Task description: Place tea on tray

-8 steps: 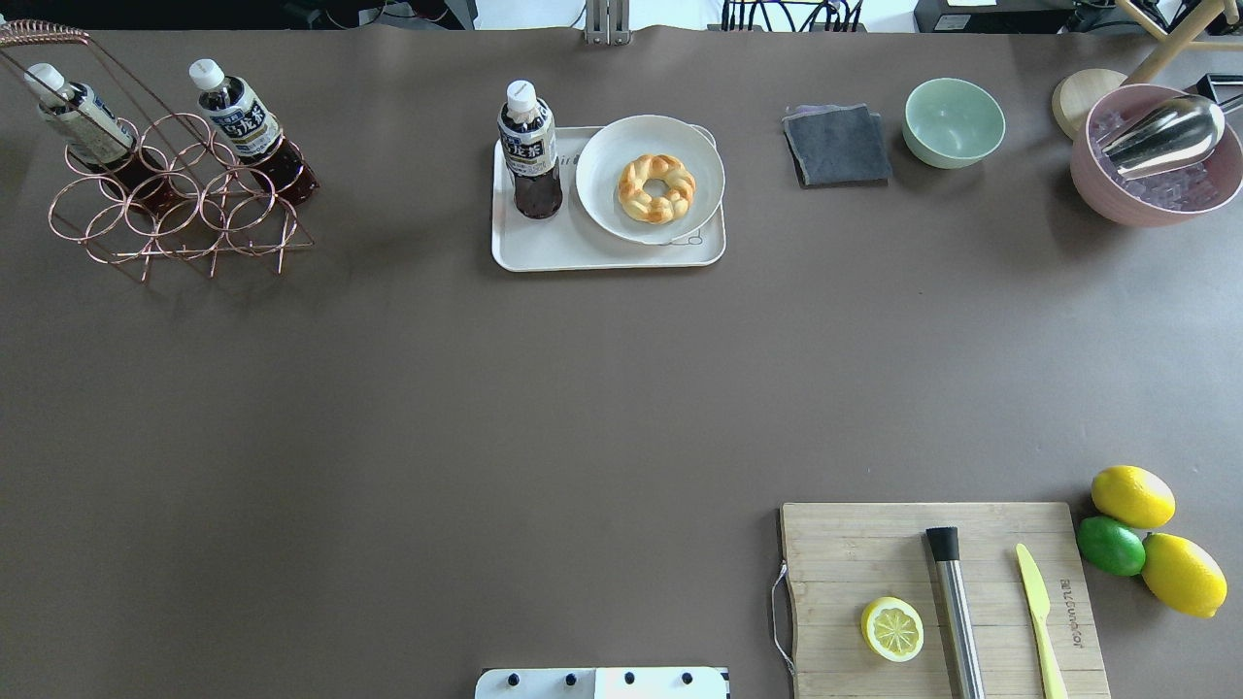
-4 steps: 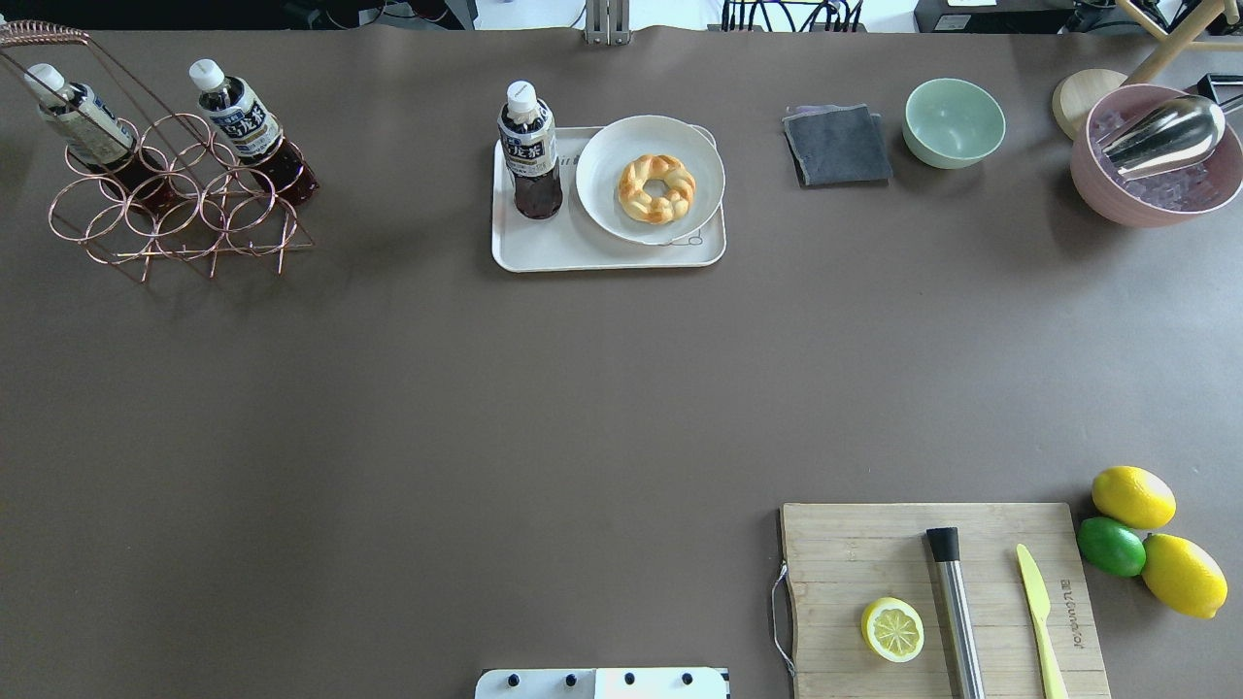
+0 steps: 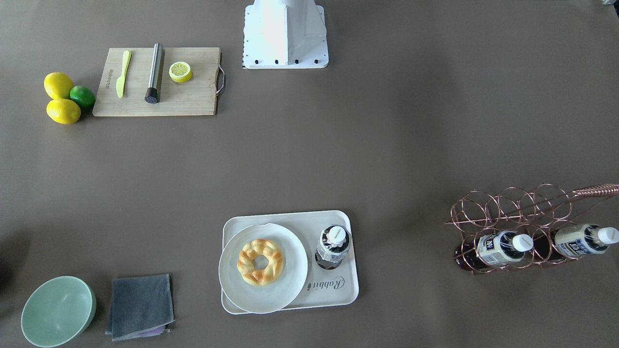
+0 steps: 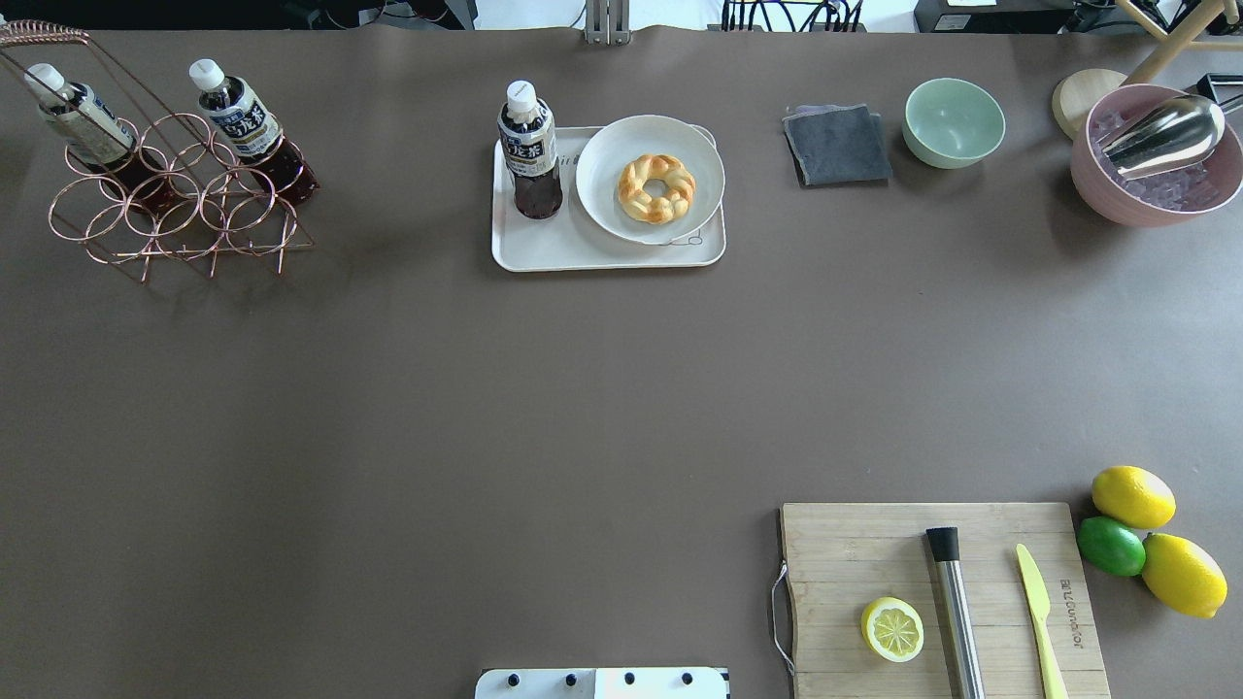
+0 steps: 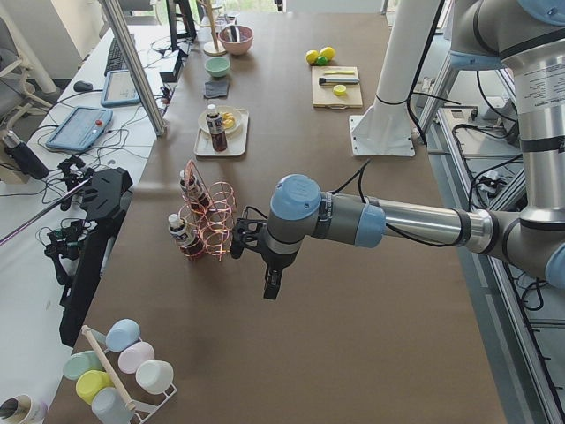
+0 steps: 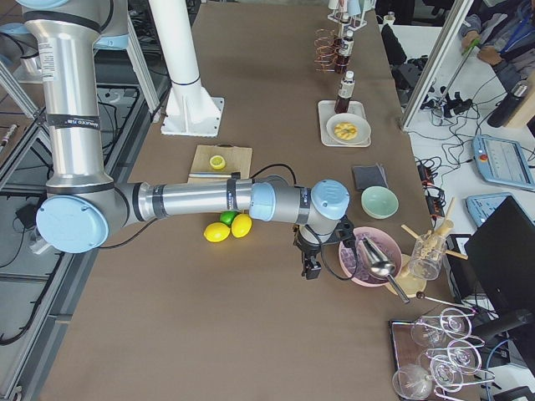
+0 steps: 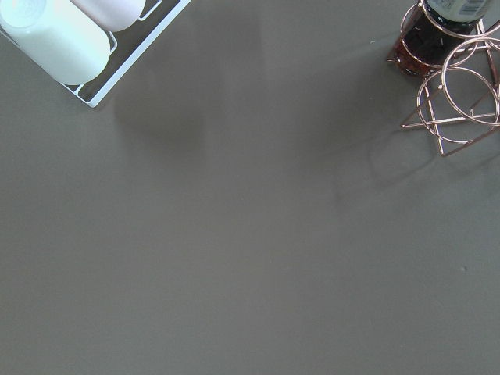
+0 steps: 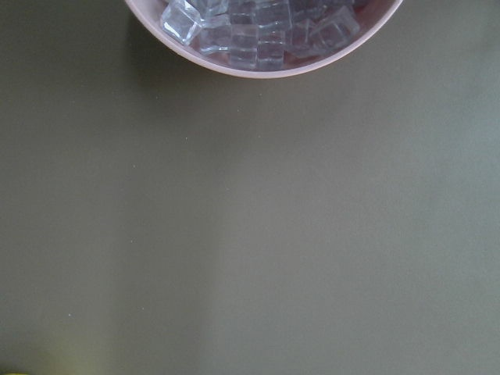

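Left gripper point(image 5: 270, 290) hangs below its wrist over bare worktop point(image 4: 486, 408), lower centre of the exterior left view, just beside the copper wire rack point(image 5: 210, 223); cannot tell whether its fingers are spread or closed. Right gripper point(image 6: 311, 271) hangs at the centre of the exterior right view, near the pink bowl point(image 6: 355, 266); its state cannot be told either. Neither gripper appears in the overhead or front-facing views.

Tea point(image 4: 529, 148) stands upright on the tray point(image 4: 583, 250), upper centre of the overhead view, at the tray's left end, cap on. Nothing grips it. Front-facing view: same tea point(image 3: 332, 247) at the right end of the tray point(image 3: 338, 296), above the "Rabbit" script.

On the tray, to the right of the tea in the overhead view and just beside it: a round white plate point(image 4: 597, 160) carrying a braided doughnut point(image 4: 656, 187).

Upper left of the overhead view: wire rack point(image 4: 184, 218) with a second bottle point(image 4: 245, 118) and a third bottle point(image 4: 83, 121) leaning in its rings.

Upper right: folded grey cloth point(image 4: 837, 144), green bowl point(image 4: 954, 121), then the pink bowl point(image 4: 1156, 209) of ice cubes with a metal scoop point(image 4: 1165, 134) resting in it.

Lower right: wooden board point(image 4: 845, 553) bearing a lemon half point(image 4: 892, 629), a steel muddler point(image 4: 957, 612) and a yellow-green knife point(image 4: 1039, 612). Two lemons point(image 4: 1132, 496) and a lime point(image 4: 1111, 546) lie just beside the board's right edge.
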`<state>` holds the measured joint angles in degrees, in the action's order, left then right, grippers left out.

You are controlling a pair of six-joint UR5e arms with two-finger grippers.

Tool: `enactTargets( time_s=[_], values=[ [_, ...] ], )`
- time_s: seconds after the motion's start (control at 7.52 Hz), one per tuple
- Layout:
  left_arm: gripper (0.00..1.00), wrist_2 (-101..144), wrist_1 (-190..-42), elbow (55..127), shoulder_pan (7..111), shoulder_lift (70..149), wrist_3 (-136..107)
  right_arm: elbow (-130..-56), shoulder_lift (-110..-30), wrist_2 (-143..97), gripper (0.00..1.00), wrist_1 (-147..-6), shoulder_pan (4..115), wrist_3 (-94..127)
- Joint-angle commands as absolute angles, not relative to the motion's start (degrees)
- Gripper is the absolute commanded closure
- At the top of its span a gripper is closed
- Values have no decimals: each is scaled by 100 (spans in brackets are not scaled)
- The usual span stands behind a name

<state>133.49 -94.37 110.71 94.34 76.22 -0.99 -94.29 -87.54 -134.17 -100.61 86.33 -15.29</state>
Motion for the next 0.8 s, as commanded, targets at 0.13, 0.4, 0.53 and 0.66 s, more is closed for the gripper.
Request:
enactTargets(
  time_s=[0.13,0.4,0.53,0.66],
  values=[
    [3,13333,-9431,11030,9457,7550,-97,-9457,-8640,-13412,0,-10055,8517,-1424],
    [3,13333,-9431,10830,9466,7576,-105,-9492,-8640,-13421,0,-10055,8517,-1424],
    [3,13333,-9431,10793,9475,7585,-114,-9492,-8631,-13403,0,-10055,8508,-1424],
    [3,13333,-9431,10784,9579,7602,-114,-9492,-8631,-13403,0,-10055,8499,-1424]
  ],
)
